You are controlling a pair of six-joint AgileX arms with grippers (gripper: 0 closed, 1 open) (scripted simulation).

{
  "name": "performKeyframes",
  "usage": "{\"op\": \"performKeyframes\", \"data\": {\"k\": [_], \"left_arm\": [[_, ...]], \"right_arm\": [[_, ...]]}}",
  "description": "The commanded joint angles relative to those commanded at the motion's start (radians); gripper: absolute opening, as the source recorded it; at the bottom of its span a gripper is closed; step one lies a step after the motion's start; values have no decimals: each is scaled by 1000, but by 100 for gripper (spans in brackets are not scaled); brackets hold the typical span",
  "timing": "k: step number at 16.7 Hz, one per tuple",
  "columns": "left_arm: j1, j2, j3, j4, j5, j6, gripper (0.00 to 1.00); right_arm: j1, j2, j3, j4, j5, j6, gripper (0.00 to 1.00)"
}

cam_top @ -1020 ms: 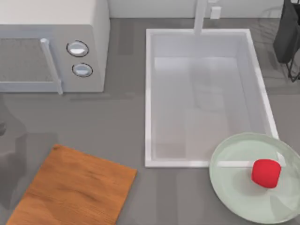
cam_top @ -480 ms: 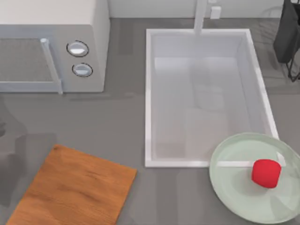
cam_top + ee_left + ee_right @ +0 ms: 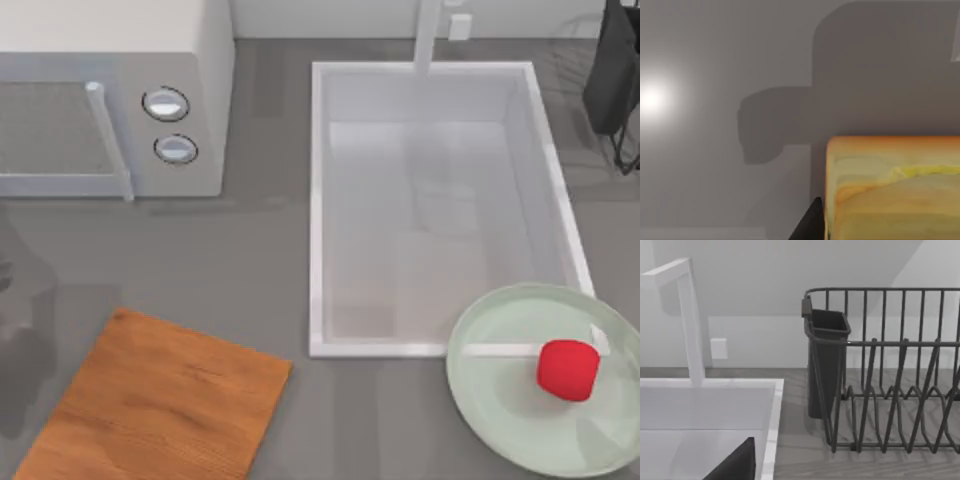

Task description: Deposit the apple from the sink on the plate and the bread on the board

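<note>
The apple (image 3: 568, 369) already sits on the plate (image 3: 500, 400), toward its right side, so that half of the job looks done. The plate lies at the sink's (image 3: 318, 200) near right corner and covers a bit of its rim. The bread (image 3: 892, 187) is the part in hand now. It shows very close up in the left wrist view, with a dark finger (image 3: 807, 225) touching its side, so the left gripper seems to be holding it, though I cannot tell for sure how tight the fingers are. Grey table lies under it. The board (image 3: 150, 400) waits bare at the table's near left. The next move, I think, is to bring the bread over the board, lower it and let go. A microwave (image 3: 110, 95) stands behind the board, well apart, and should not get in the way. The right wrist view looks at a tap (image 3: 690, 320) and a dark dish rack (image 3: 885, 375) by the sink; I cannot tell about the right fingers.
</note>
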Motion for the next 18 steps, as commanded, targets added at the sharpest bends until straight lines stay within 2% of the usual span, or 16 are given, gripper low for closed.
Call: {"op": "performKeyframes", "data": {"k": [6, 14, 18], "left_arm": [[-2, -22, 18, -32, 7, -6, 0], [-5, -142, 220, -374, 7, -9, 0], [-6, -167, 253, -417, 7, -12, 0]], "right_arm": [[0, 0, 0, 0, 0, 0, 100], [0, 0, 0, 0, 0, 0, 100], [0, 0, 0, 0, 0, 0, 100]]}}
